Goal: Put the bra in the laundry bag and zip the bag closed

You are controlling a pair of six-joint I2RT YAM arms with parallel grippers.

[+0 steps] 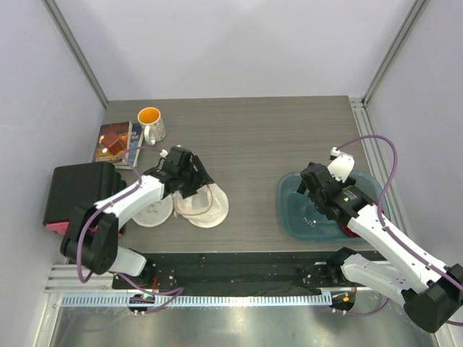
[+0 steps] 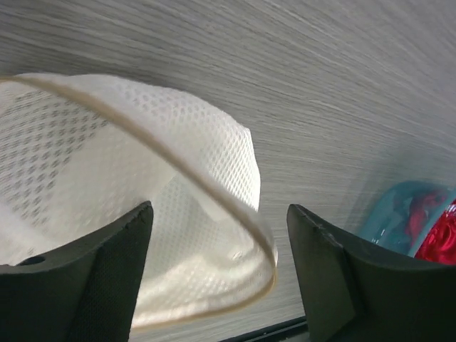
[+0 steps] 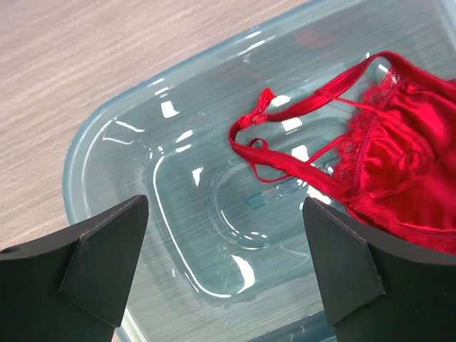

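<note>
Grey wood-grain table (image 1: 253,130) fills my overhead view, boxed in by pale panels. On the right side sits the teal tray (image 1: 289,210). The bra (image 3: 399,164) lies bunched at one end of it, red, with its thin straps trailing over the tray floor. On the left side the laundry bag (image 1: 195,206) lies opened out, mesh dome and tan rim facing up.

My worries, biggest first. The tray looks light and slick, so a snagged pull could drag it along. The bag is soft, so a push on its rim could fold the mouth shut or slide it toward the near edge. And if I catch only a strap, the cups may dangle and miss the mouth.

Over the tray's bare floor, the right tool (image 3: 224,214) hangs spread wide, touching nothing, with the bra off to one side. Over the bag, the left tool (image 2: 221,228) is spread too, straddling the rim without pinching it. Whether a finger brushes the mesh I cannot tell.
</note>
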